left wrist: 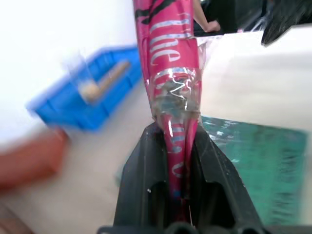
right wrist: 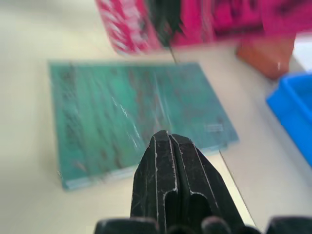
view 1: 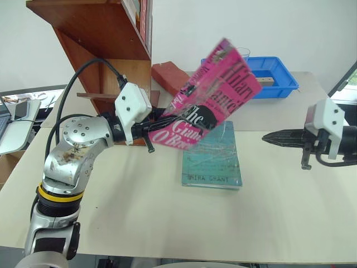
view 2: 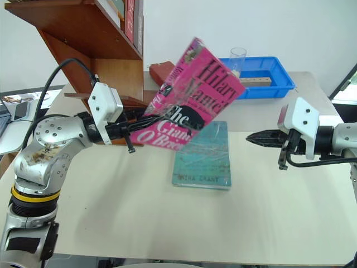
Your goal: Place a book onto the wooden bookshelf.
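Your left gripper (view 1: 152,133) is clamped on the pink book (view 1: 212,95), held tilted in the air above the teal book (view 1: 212,162) mid-table, just beside the bookshelf (view 1: 97,33). Right gripper (view 2: 254,137) closed, empty. Lifted; shelving remains

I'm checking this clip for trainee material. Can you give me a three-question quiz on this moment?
1. True or false: the pink book lies flat on the table.
2. Which gripper holds it? A left gripper; B right gripper
3. Fill in: the teal book lies on the ____.

Key: 1 false, it is held tilted in the air; 2 A, with the right jaws shut and empty; 3 table.
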Tool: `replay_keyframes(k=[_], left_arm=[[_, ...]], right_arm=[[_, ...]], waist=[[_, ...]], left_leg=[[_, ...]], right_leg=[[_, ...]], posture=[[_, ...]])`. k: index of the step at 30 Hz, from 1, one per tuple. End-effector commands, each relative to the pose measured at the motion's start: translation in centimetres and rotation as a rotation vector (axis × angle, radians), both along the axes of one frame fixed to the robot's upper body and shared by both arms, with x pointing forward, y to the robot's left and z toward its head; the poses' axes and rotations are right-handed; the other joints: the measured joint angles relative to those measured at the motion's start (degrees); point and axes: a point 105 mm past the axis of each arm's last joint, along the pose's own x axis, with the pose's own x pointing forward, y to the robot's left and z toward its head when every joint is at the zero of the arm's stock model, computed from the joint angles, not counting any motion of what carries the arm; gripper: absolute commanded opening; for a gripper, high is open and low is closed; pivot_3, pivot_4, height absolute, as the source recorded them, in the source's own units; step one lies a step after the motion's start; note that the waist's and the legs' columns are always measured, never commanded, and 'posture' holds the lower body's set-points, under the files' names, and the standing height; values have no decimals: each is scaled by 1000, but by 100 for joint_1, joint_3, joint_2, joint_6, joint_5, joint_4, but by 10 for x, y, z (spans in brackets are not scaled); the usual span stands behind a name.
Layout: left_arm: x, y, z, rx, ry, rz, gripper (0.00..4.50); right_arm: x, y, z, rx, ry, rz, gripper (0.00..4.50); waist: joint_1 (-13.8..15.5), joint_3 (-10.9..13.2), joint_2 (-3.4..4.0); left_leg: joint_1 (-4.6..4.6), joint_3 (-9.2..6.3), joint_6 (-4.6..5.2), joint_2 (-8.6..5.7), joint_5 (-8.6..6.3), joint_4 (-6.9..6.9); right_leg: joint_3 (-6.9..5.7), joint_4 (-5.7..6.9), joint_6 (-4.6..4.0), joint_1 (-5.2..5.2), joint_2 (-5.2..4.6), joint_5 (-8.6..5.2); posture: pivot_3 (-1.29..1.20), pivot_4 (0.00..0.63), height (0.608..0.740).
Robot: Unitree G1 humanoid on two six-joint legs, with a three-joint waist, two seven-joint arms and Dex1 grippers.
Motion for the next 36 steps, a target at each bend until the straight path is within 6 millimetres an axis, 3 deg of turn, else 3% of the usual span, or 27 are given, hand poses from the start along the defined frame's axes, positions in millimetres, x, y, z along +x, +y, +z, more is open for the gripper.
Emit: replay_keyframes(k=[1,5,8,12,18,26,34,35,36], left_arm=[[-5,10,47,153,-456,43,57],[0,23,87,242,-721,112,57],[7,40,97,325,-794,171,57],[24,76,81,510,-730,278,57],[35,103,76,623,-699,350,57],[44,139,47,667,-537,368,57],[49,152,37,633,-471,374,57],[49,153,37,627,-467,375,1070],[49,153,39,616,-467,377,1399]], right_arm=[[-10,17,38,92,-60,39,0],[-9,28,53,151,-63,70,0],[-7,35,61,179,-72,96,0],[-6,50,77,240,-89,153,0],[-4,64,90,288,-97,198,0],[-1,72,94,300,-109,226,0],[1,73,90,292,-109,226,0],[1,73,90,292,-109,226,0],[1,72,90,291,-109,225,0]], waist=[[9,3,-1],[67,5,-5],[55,0,2],[-4,-1,7],[10,-4,12],[35,-6,15],[-19,-7,16],[-24,-7,17],[-28,-7,17]], left_leg=[[-2,1,1,0,0,-1],[-26,3,3,0,0,9],[-37,11,4,0,0,12],[-33,18,8,3,1,7],[-27,18,14,6,4,-8],[-29,22,15,8,4,-9],[-25,25,17,17,4,-16],[-24,25,18,17,3,-16],[-24,25,19,17,3,-17]], right_leg=[[2,0,-2,-3,0,1],[-1,1,0,-23,-2,4],[7,1,4,-52,-3,6],[23,39,6,-63,5,6],[26,48,5,-73,11,4],[24,53,4,-77,8,5],[15,61,3,-86,11,5],[15,62,3,-87,11,5],[15,62,3,-87,11,4]], posture=[[0,150,740],[0,150,740],[0,150,740],[0,150,740],[0,150,740],[0,150,740],[0,150,740],[0,150,740],[0,150,740]])
